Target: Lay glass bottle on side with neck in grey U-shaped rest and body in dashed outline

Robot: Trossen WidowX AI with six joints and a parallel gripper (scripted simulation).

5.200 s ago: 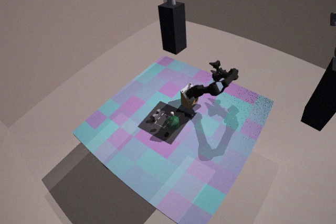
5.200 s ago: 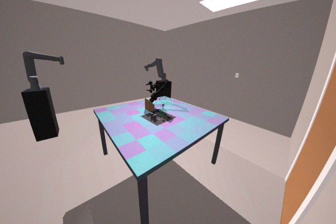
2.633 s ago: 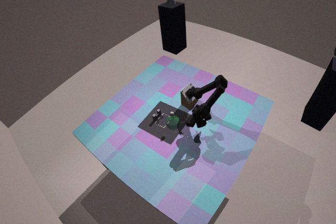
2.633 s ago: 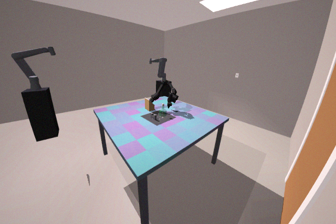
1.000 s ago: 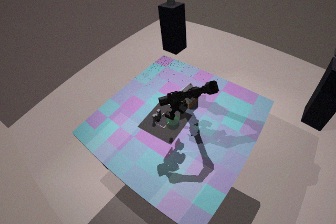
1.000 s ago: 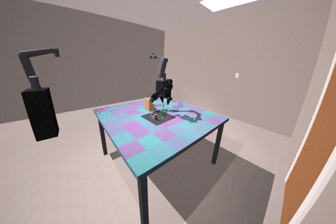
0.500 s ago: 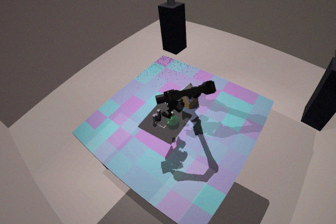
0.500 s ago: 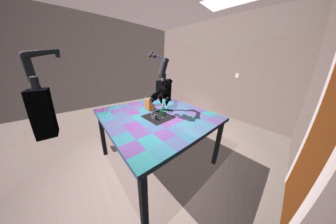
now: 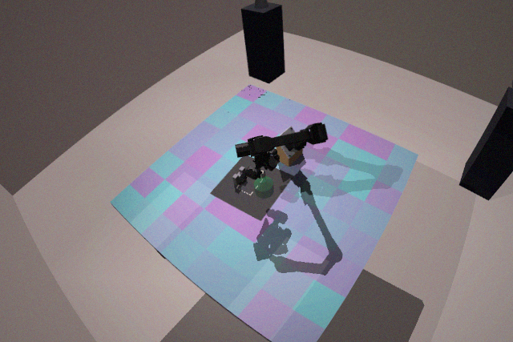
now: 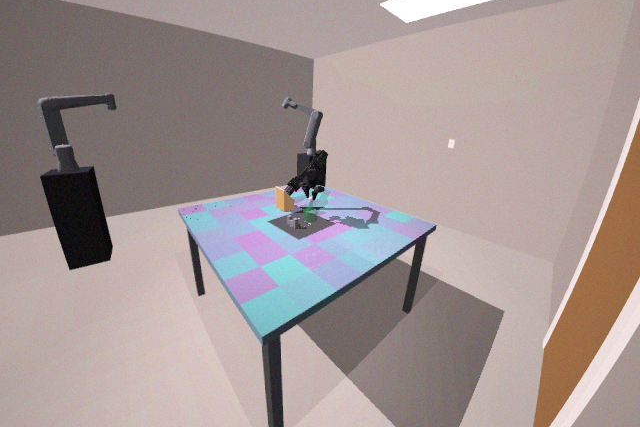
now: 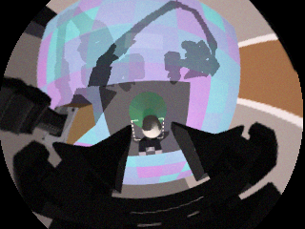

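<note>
The green glass bottle (image 9: 264, 187) (image 10: 309, 214) (image 11: 148, 101) stands upright on the dark mat (image 9: 260, 211) (image 10: 299, 234) (image 11: 179, 95), with its pale neck top upward. My gripper (image 9: 260, 166) (image 10: 311, 197) (image 11: 152, 125) is above the bottle, pointing down, its fingers partly open. In the wrist view the neck top shows between the fingertips, with a gap on each side. The grey U-shaped rest (image 9: 236, 179) (image 11: 151, 146) stands on the mat beside the bottle. The white dashed outline (image 9: 249, 194) (image 11: 163, 128) lies between rest and bottle, partly hidden by the bottle in the wrist view.
An orange-brown block with a grey face (image 9: 288, 156) (image 10: 282, 200) (image 11: 85, 125) stands close to the mat, beside the arm. The arm crosses above it in the top view. Two grey arms on black pedestals (image 9: 264, 44) (image 10: 77, 220) stand away from the table.
</note>
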